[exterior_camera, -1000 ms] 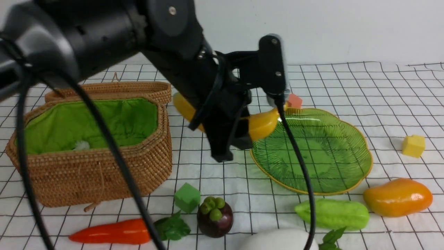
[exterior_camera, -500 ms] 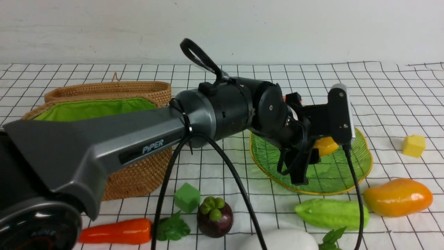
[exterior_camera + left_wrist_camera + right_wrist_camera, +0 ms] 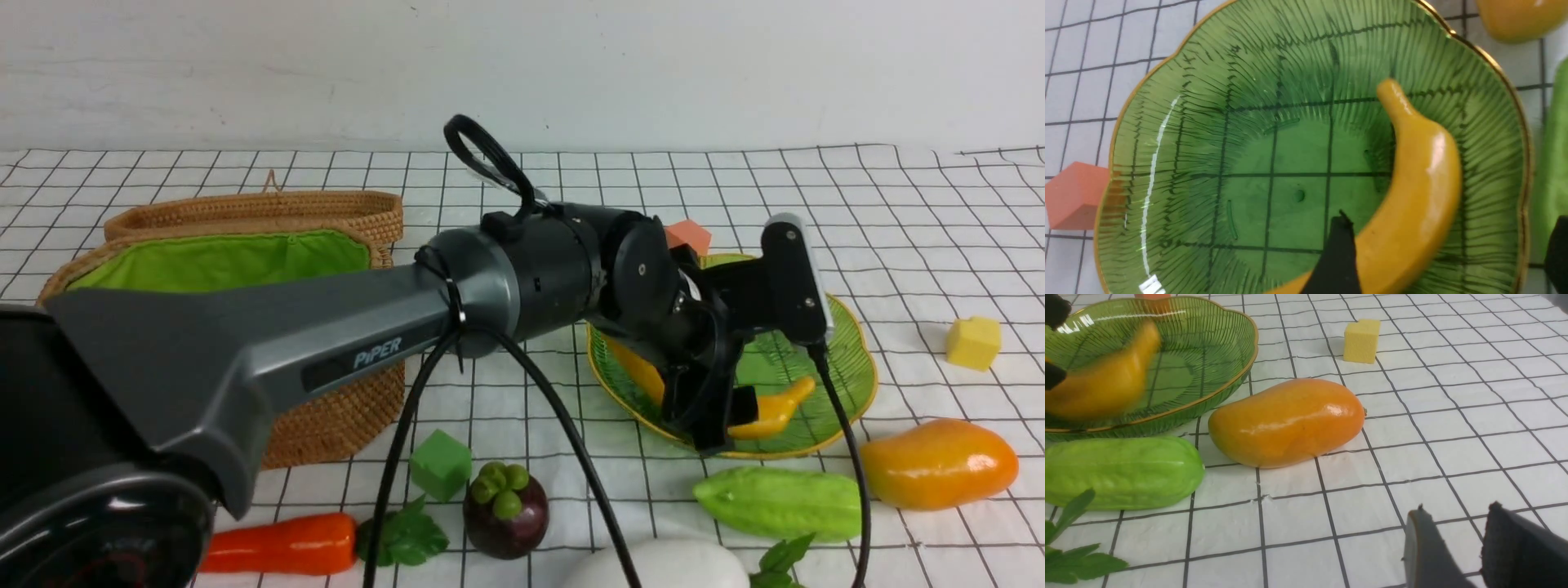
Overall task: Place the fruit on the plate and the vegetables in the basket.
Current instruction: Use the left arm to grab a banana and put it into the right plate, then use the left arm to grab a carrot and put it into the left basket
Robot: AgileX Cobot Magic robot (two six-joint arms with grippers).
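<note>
You've got the mango (image 3: pixel 1286 420) lying on its side on the grid cloth (image 3: pixel 1412 428), just beside the plate (image 3: pixel 1224 381) rim, not on it. The green gourd (image 3: pixel 1122 473) lies next to the mango, close against the plate's wall, also off the plate. The banana (image 3: pixel 1102 384) is inside the plate, blurred. Black shapes (image 3: pixel 1052 375) sit at the frame edge by the banana; can't tell what they are. The yellow foam cube (image 3: pixel 1361 339) sits apart, beyond the mango. Green leaves (image 3: pixel 1069 547) lie near the gourd. The right gripper (image 3: pixel 1457 522) is over bare cloth, jaws slightly apart, nothing between them.
</note>
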